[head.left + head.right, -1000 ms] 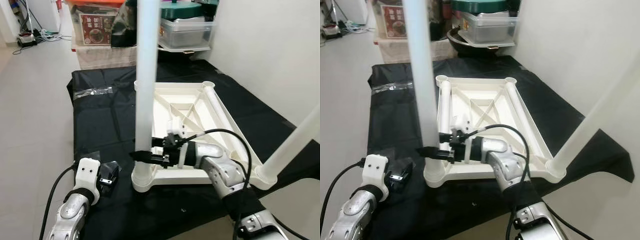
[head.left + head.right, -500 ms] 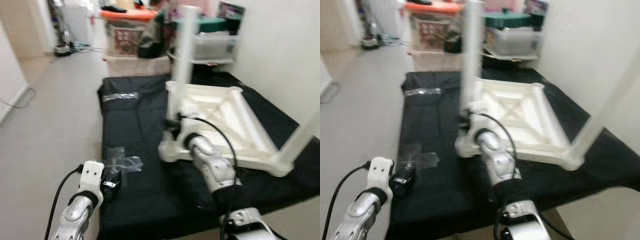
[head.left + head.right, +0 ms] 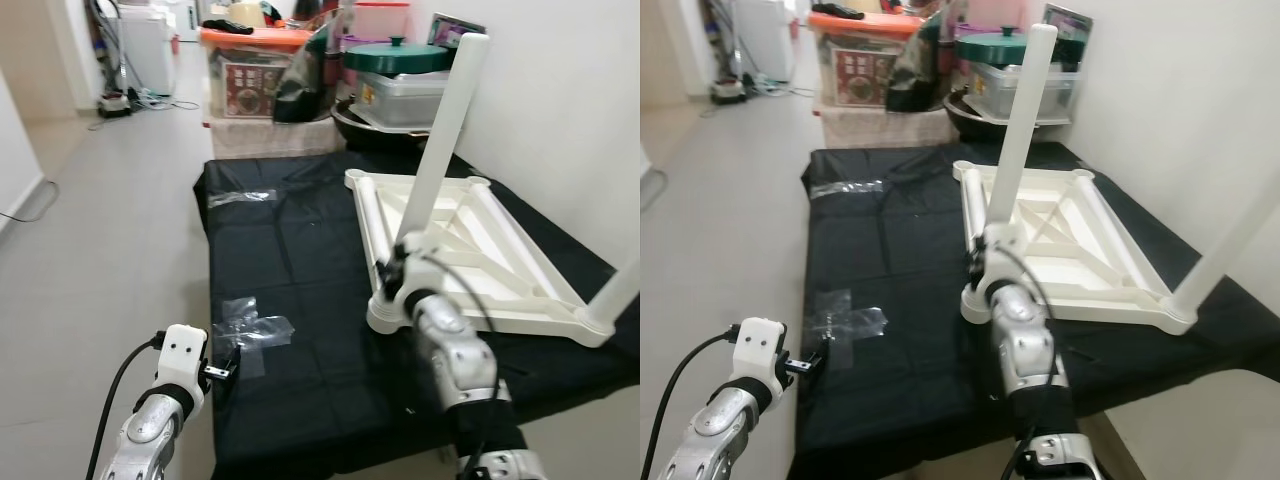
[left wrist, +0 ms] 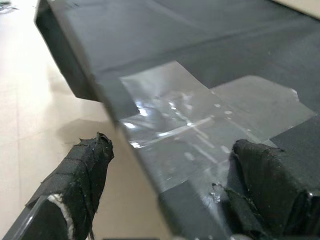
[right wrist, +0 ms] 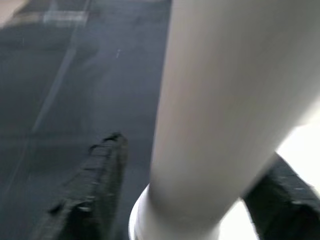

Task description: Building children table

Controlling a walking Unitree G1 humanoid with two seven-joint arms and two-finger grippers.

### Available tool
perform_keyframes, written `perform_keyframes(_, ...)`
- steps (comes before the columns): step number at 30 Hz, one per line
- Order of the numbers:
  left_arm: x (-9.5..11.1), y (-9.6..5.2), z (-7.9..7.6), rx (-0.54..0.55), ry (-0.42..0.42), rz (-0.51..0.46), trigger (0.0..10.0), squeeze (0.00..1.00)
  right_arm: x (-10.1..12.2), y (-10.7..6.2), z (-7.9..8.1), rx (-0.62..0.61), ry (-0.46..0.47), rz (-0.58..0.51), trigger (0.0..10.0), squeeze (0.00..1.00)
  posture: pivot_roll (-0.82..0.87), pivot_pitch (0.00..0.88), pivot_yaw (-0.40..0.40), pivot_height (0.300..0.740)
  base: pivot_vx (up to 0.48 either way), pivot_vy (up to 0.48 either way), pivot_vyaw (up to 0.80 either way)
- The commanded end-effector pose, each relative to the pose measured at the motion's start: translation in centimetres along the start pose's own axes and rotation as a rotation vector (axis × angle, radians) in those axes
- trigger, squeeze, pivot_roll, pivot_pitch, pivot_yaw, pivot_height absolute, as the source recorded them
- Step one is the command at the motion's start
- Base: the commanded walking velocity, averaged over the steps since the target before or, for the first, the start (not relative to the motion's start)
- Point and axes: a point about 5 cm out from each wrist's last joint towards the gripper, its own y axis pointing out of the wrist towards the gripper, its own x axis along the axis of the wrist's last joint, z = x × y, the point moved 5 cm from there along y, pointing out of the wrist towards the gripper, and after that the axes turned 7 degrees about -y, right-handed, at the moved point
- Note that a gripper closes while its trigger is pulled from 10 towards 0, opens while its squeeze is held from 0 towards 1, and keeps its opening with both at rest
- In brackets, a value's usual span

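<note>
The white table frame (image 3: 470, 250) lay upside down on a black sheet (image 3: 290, 260) spread over a table top above the pale tiled floor (image 3: 110, 210), beside a white wall (image 3: 560, 110). One white leg (image 3: 440, 130) stood tilted in its near left corner socket, and the right gripper (image 5: 185, 200) was open around that leg low down, a finger on each side. The left gripper (image 4: 170, 200) hung spread wide at the sheet's near left edge, over clear tape (image 3: 250, 325). Storage bins (image 3: 250, 70) and a green-lidded pot (image 3: 395, 55) stood beyond.

White table frame (image 3: 470, 255) lies upside down (two legs (image 3: 440, 140) upright) on black sheet.
</note>
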Motion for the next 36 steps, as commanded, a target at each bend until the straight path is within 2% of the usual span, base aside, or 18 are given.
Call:
perform_keyframes(1, -0.4, 0.0, 0.2, 0.005, 0.011, 0.018, 10.0, 0.0, 1.1, 0.2, -0.3, 0.005, -0.002, -0.027, 10.0, 1.0, 0.02, 0.0, -0.071, 0.74, 0.0, 0.0, 0.0)
perform_keyframes(2, -0.4, 0.0, 0.3, 0.007, 0.012, 0.018, 10.0, 0.0, 2.5, 0.6, 0.1, 0.059, 0.006, -0.072, 10.0, 0.0, 0.02, 0.0, -0.072, 0.74, 0.0, 0.0, 0.0)
perform_keyframes(3, -0.4, 0.0, 0.3, 0.007, 0.012, 0.018, 10.0, 0.0, 2.5, 0.6, 0.1, 0.059, 0.006, -0.072, 10.0, 0.0, 0.02, 0.0, -0.072, 0.74, 0.0, 0.0, 0.0)
perform_keyframes(6, -0.5, 0.0, 0.3, 0.011, 0.012, 0.018, 10.0, 0.0, 7.2, 0.2, 1.8, 0.408, 0.012, -0.27, 10.0, 0.0, 0.03, 0.0, -0.082, 0.74, 0.0, 0.0, 0.0)
perform_keyframes(7, -0.5, 0.0, 0.3, 0.011, 0.012, 0.018, 10.0, 0.0, 7.2, 0.2, 1.8, 0.408, 0.012, -0.27, 10.0, 0.0, 0.03, 0.0, -0.082, 0.74, 0.0, 0.0, 0.0)
perform_keyframes(8, -0.5, 0.0, 0.3, 0.013, 0.012, 0.016, 10.0, 0.0, 8.0, -0.1, 2.0, 0.506, -0.022, -0.318, 10.0, 0.0, 0.03, 0.0, -0.085, 0.74, 0.0, 0.0, 0.0)
perform_keyframes(14, -0.4, 0.0, 0.4, 0.018, 0.013, 0.013, 10.0, 0.0, 8.2, 0.0, 1.8, 0.587, -0.082, -0.337, 10.0, 0.0, 0.04, 0.0, -0.096, 0.74, 0.0, 0.0, 0.0)
perform_keyframes(21, -0.4, 0.0, 0.5, 0.02, 0.017, 0.013, 10.0, 0.0, 8.5, -0.5, 4.3, 0.802, -0.143, -0.365, 10.0, 0.0, 0.06, 0.0, -0.1, 0.74, 0.0, 0.0, 0.0)
perform_keyframes(22, -0.3, 0.0, 0.5, 0.02, 0.017, 0.01, 10.0, 0.0, 8.6, -1.5, 5.4, 0.91, -0.137, -0.383, 8.1, 0.0, 0.07, 0.0, -0.105, 0.74, 0.0, 0.0, 0.0)
perform_keyframes(23, -0.2, 0.0, 0.7, 0.024, 0.017, 0.008, 10.0, 0.0, 8.5, -2.8, 6.5, 1.023, -0.145, -0.402, 4.6, 0.0, 0.07, 0.0, -0.105, 0.74, 0.0, 0.0, 0.0)
perform_keyframes(24, -0.2, 0.0, 0.7, 0.024, 0.017, 0.008, 10.0, 0.0, 8.5, -2.8, 6.5, 1.023, -0.145, -0.402, 4.6, 0.0, 0.07, 0.0, -0.105, 0.74, 0.0, 0.0, 0.0)
perform_keyframes(25, -0.2, 0.0, 0.8, 0.028, 0.017, 0.006, 10.0, 0.0, 8.0, -4.3, 7.6, 1.142, -0.16, -0.424, 3.1, 0.0, 0.07, 0.0, -0.11, 0.74, 0.0, 0.0, 0.0)
perform_keyframes(26, -0.2, -0.1, 0.9, 0.031, 0.016, 0.006, 10.0, 0.0, 7.4, -5.8, 8.4, 1.244, -0.168, -0.443, 3.1, 0.0, 0.07, 0.0, -0.106, 0.74, 0.0, 0.0, 0.0)
perform_keyframes(30, -0.4, -0.2, 0.9, 0.032, 0.015, 0.009, 10.0, 0.0, 6.8, -7.3, 9.1, 1.323, -0.174, -0.459, 3.0, 0.0, 0.07, 0.0, -0.106, 0.74, 0.0, 0.0, 0.0)
perform_keyframes(31, -0.6, -0.2, 0.7, 0.027, 0.015, 0.014, 10.0, 0.0, 6.2, -7.4, 9.0, 1.314, -0.159, -0.464, 0.0, 0.0, 0.06, 0.0, -0.098, 0.74, 0.0, 0.0, 0.0)
perform_keyframes(32, -0.6, -0.2, 0.7, 0.027, 0.015, 0.014, 10.0, 0.0, 6.2, -7.4, 9.0, 1.314, -0.159, -0.464, 0.0, 0.0, 0.06, 0.0, -0.098, 0.74, 0.0, 0.0, 0.0)
perform_keyframes(34, -0.7, -0.1, 0.5, 0.022, 0.014, 0.017, 10.0, 0.0, 5.7, -6.9, 8.7, 1.258, -0.128, -0.448, 0.0, 0.0, 0.05, 0.0, -0.094, 0.74, 0.0, 0.0, 0.0)
perform_keyframes(36, -0.7, -0.1, 0.3, 0.016, 0.014, 0.02, 10.0, 0.0, 4.8, -4.2, 7.7, 1.019, -0.09, -0.394, 0.0, 0.0, 0.04, 0.0, -0.091, 0.74, 0.0, 0.0, 0.0)
